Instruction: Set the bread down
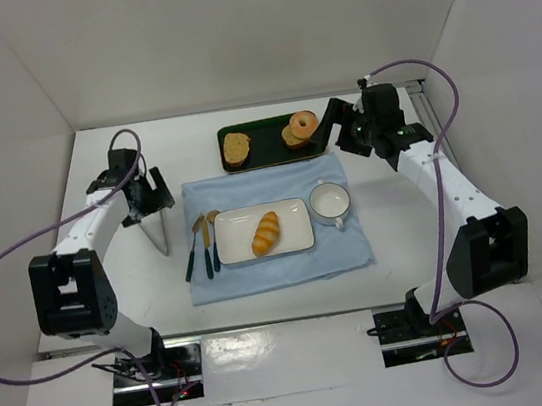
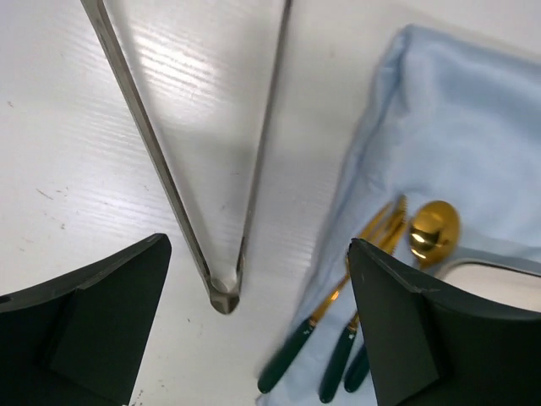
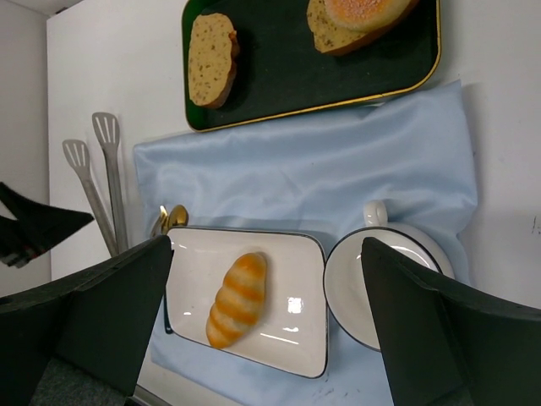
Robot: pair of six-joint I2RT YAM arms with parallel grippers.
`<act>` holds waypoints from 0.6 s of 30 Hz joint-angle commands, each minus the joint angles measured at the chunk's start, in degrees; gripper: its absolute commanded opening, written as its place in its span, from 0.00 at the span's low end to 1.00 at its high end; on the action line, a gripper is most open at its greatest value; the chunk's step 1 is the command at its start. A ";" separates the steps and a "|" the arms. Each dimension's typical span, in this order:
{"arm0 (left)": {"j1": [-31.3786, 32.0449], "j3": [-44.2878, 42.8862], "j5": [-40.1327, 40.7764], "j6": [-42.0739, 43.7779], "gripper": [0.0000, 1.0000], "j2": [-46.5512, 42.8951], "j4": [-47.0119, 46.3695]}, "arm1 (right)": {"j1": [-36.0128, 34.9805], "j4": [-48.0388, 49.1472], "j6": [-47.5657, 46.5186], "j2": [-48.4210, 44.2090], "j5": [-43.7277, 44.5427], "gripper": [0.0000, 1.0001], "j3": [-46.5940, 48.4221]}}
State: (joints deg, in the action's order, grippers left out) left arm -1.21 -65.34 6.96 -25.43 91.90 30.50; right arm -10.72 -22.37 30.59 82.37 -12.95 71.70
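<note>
Left fingers (image 2: 93, 330) spread astride tongs (image 2: 223, 294); right fingers (image 3: 93, 326) spread, their wrist view showing bread (image 3: 238, 298) on plate (image 3: 292, 275).

Through the right wrist camera I see the right jaws standing wide apart, one at each lower corner, gripping nothing. Between them the bread (image 3: 237, 298) lies slantwise on a white plate (image 3: 296, 338), which sits on a blue cloth (image 3: 321, 169) spread over the counter (image 3: 110, 59). A cup (image 3: 345, 292) stands just beside the plate. On the dark tray (image 3: 287, 85) I make out a toast slice (image 3: 211, 57), well apart from a donut (image 3: 363, 10) stacked on another slice. Tongs (image 3: 108, 169) lie on the counter beside the cloth, and a gold spoon (image 3: 176, 217) peeks out by the plate.
</note>
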 commanded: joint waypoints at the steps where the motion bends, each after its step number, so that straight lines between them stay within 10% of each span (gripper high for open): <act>1: 1.65 -0.14 2.52 1.17 1.00 -6.80 1.14 | -0.08 -0.13 -0.35 0.68 -0.76 1.00 2.39; 18: 13.69 0.46 -2.39 -8.14 0.99 -26.94 3.78 | -6.15 -7.07 2.80 1.31 8.29 1.00 6.08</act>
State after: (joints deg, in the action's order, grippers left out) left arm 10.46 -68.40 7.42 -29.82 68.47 33.08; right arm -16.23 -26.87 31.68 84.33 -7.31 75.02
